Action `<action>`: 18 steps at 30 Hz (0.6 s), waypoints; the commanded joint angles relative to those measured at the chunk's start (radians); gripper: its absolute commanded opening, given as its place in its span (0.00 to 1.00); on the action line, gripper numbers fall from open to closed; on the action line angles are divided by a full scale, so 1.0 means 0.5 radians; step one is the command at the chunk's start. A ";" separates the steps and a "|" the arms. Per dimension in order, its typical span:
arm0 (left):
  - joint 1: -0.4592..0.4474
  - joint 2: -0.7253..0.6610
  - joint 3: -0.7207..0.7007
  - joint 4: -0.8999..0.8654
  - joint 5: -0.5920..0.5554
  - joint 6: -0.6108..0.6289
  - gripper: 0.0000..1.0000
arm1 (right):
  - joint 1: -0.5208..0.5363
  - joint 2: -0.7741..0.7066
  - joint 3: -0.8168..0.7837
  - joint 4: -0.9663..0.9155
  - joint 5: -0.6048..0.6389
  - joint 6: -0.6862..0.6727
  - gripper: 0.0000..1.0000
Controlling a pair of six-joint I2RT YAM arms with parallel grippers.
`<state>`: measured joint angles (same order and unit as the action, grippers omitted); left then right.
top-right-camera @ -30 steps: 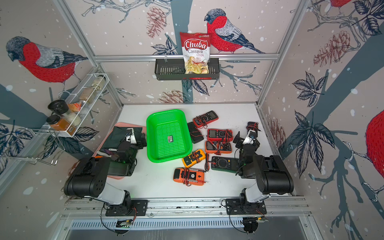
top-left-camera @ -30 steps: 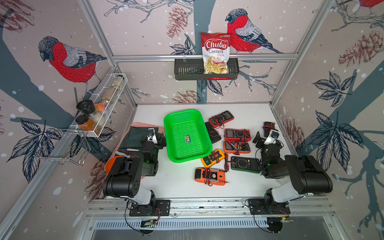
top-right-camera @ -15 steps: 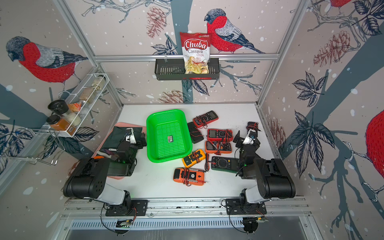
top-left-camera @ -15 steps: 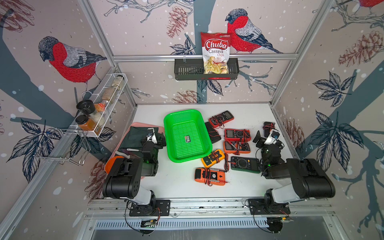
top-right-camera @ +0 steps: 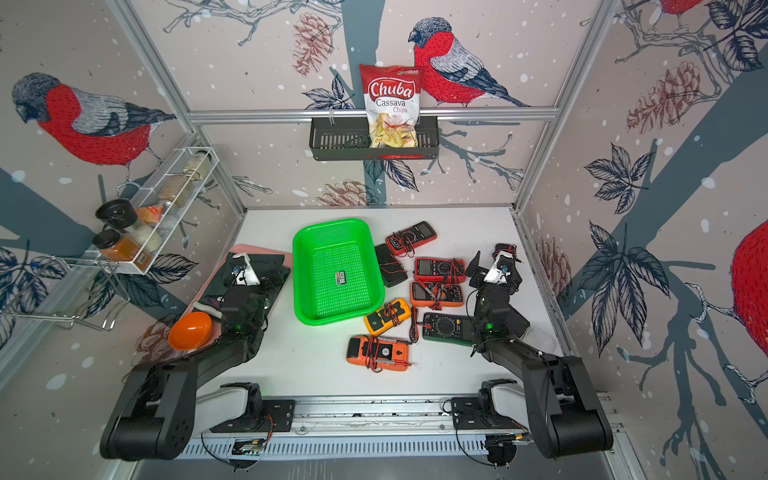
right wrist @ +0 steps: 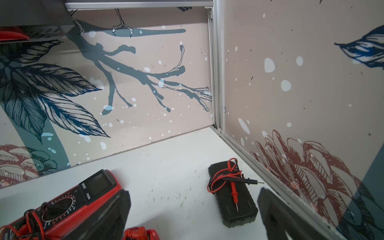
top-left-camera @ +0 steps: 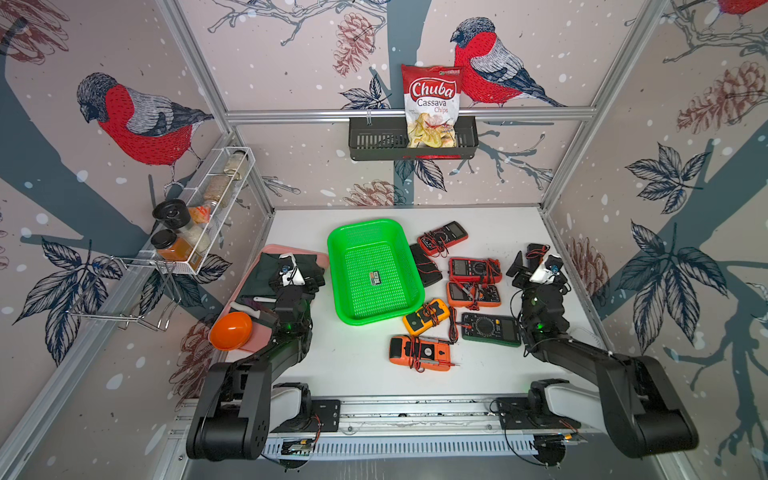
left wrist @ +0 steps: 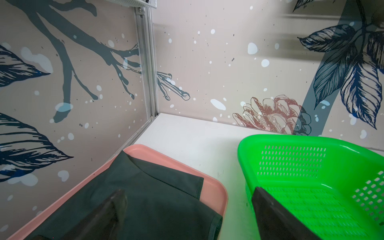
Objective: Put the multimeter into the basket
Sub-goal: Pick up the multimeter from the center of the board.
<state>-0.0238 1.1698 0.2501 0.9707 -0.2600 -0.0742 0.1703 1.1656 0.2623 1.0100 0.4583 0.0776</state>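
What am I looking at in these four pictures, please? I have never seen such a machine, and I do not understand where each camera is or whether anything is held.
This robot has two black arms fixed at the front of a white table; each ends in a two-finger gripper. Two pictures come from two separate cameras above, looking down on everything. The other two come from cameras on the wrists; the dark shapes near the lens are gripper fingers. The left gripper hangs over the edge of a pink tray carrying a dark cloth; the right gripper hangs beside the multimeters. Both are open and hold nothing. On the table lie a green basket, with only a sticker inside, and beside it several multimeters with leads, such as the yellow multimeter.
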 commanded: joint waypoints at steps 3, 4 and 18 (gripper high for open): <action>0.001 -0.247 0.096 -0.360 -0.006 -0.129 0.98 | 0.015 -0.205 0.125 -0.723 0.179 0.269 1.00; -0.003 -0.286 0.121 -0.418 0.017 -0.149 0.98 | 0.015 -0.244 0.130 -0.776 0.182 0.296 1.00; -0.328 -0.238 0.791 -1.227 0.904 0.127 0.97 | -0.058 -0.449 0.530 -1.773 0.158 0.748 1.00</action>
<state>-0.1585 1.0286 0.5781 0.4931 0.0380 -0.0917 0.1490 0.9333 0.4900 0.2691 0.5438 0.3813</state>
